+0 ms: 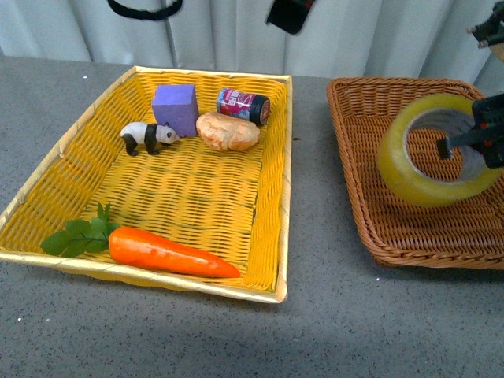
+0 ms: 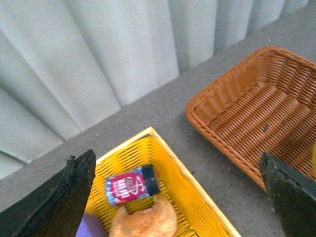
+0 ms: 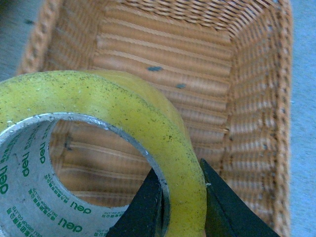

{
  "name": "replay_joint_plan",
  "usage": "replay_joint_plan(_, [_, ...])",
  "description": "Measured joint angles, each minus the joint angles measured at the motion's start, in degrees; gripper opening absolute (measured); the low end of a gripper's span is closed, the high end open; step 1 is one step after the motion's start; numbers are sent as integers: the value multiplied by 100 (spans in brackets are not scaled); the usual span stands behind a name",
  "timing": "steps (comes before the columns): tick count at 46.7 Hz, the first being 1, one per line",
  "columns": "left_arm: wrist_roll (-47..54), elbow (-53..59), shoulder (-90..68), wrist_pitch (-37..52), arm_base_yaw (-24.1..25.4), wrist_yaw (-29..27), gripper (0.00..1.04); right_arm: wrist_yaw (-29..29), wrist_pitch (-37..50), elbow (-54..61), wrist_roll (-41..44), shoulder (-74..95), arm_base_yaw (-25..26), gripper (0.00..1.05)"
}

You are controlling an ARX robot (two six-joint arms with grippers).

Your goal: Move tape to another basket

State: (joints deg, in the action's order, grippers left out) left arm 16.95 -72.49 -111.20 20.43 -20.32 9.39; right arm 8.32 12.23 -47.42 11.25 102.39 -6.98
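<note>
Glossy translucent yellow tape (image 1: 409, 177), white printed cardboard core, its wall pinched in the right gripper (image 3: 180, 168), held above the brown wicker basket (image 1: 354, 142), left gripper (image 2: 174, 158) spread wide, yellow woven basket (image 1: 197, 197) holding carrot (image 1: 169, 252), panda (image 1: 148, 136), purple cube (image 1: 175, 106), can (image 1: 242, 105), bun (image 1: 227, 131).

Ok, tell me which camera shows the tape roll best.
The front view: the whole tape is visible, held above the brown basket. The right wrist view crops it to a close-up, with the right gripper pinching its wall. The left wrist view does not clearly show it.
</note>
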Motion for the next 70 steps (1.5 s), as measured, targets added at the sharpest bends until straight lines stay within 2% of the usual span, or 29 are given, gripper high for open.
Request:
replay_joint_plan(3, [-35,0,50,31,70,-61,98,157,203,52,229,31,48,15])
replay_joint_plan(8, [-4,35,37,138,68,-358,98,-24,162,33,326,37,144,15])
replay_joint_plan(15, [-85,201,9,553,133,-1311,98,-138,85,-2,341,131,234,15])
replay_joint_plan(23, [-1123,787,37,793,750,-2271,98,-284,-20,-260,138,723,546,15])
replay_joint_plan(29, [-1751,1150,162,866,1023,-2573,98,-385,-138,-520,-105,1069,638,15])
replay_joint_plan(36, [-2159,1377,380,922,1093,-2653,98,-496,-299,-787,-326,1241,651,15])
replay_joint_plan(46, [-2636,1606,605,852,1071,-2957,98,-588,-389,-831,-645,1172,669,46])
replay_joint_plan(63, [-3084,2262,1300,870,844,-3696,98,-533,284,-105,-527,-57,634,96])
replay_joint_plan(67, [-3086,2391,1462,879,782,-3963,98,-531,319,24,-490,-407,664,96])
replay_joint_plan(70, [-2833,2675,1506,1582,850,-3421,92,-514,350,72,-459,-562,693,95])
